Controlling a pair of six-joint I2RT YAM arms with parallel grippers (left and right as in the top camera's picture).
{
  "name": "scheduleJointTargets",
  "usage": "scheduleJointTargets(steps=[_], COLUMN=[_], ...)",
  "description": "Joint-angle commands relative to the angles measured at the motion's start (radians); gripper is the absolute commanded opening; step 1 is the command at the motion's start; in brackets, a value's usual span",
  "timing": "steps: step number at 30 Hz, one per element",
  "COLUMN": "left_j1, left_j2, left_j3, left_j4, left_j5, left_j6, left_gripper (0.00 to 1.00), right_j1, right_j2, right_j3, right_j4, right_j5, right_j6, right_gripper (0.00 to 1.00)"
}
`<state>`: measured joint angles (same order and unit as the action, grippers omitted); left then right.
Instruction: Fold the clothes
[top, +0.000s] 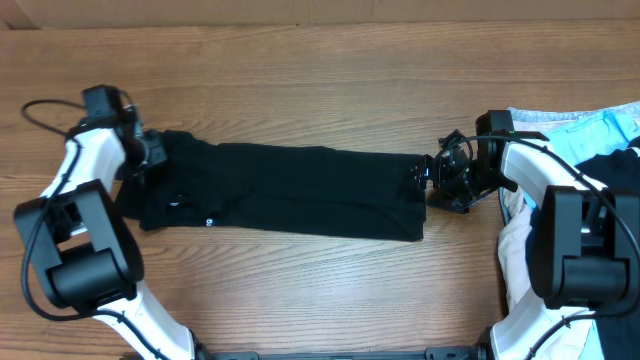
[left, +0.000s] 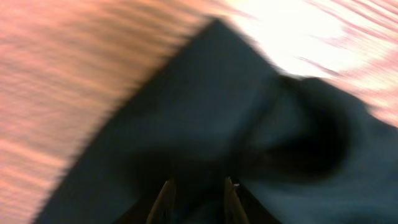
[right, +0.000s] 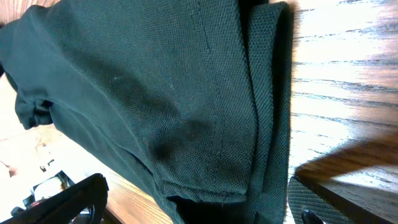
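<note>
As the overhead view lays it out, we record the scene thus.
T-shirt (top: 300, 190): black, folded into a long narrow band, flat on the tabletop (top: 300, 80). It runs from 9 o'clock to 3 o'clock through the centre.
Left fingers (left: 163, 199): at the band's 9 o'clock end, over rumpled black cloth. The left wrist view is blurred; a narrow gap shows between the two tips, and we cannot tell whether they grip the cloth.
Right fingers (right: 308, 202): at the band's 3 o'clock end, spread wide. The layered, seamed end of the T-shirt lies in the gap, unclamped.
Light-blue garment (top: 600, 130): at the tabletop's 3 o'clock edge, apart from the T-shirt.
Black garment (top: 615, 165): bunched against the light-blue one, on its 6 o'clock side.
White cloth (top: 515, 240): towards 6 o'clock from that pile.
</note>
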<state>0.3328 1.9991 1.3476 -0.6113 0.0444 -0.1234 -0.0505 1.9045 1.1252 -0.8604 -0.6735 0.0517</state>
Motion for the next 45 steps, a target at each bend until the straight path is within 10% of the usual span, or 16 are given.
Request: scheduleJointTargets(steps=[1, 8, 19, 23, 27, 29, 45], left_j1=[0.068, 0.115, 0.074, 0.074, 0.074, 0.074, 0.072], left_j2=[-0.025, -0.025, -0.027, -0.064, -0.158, -0.212, -0.409], left_j3=[0.011, 0.2, 0.423, 0.434, 0.439, 0.439, 0.438], left_j4=[-0.012, -0.18, -0.501, -0.531, -0.543, -0.564, -0.661], left_j5=[0.076, 0.354, 0.49, 0.595, 0.595, 0.546, 0.391], left_j6=[-0.044, 0.035, 0.171, 0.18, 0.18, 0.179, 0.162], left_gripper=[0.31, 0.51, 0.51, 0.47, 0.48, 0.47, 0.51], right_j1=[0.005, 0.005, 0.068, 0.105, 0.109, 0.098, -0.134], right_j2=[-0.011, -0.011, -0.011, -0.011, -0.013, -0.019, -0.098], right_j3=[-0.003, -0.003, -0.124, -0.196, -0.2, -0.2, 0.08], right_j4=[0.003, 0.01, 0.122, 0.259, 0.265, 0.265, -0.17], right_j5=[-0.009, -0.007, 0.018, -0.088, -0.079, -0.079, 0.229], right_j6=[0.001, 0.034, 0.172, 0.158, 0.164, 0.167, 0.048], right_gripper=[0.96, 0.95, 0.96, 0.78, 0.23, 0.11, 0.06])
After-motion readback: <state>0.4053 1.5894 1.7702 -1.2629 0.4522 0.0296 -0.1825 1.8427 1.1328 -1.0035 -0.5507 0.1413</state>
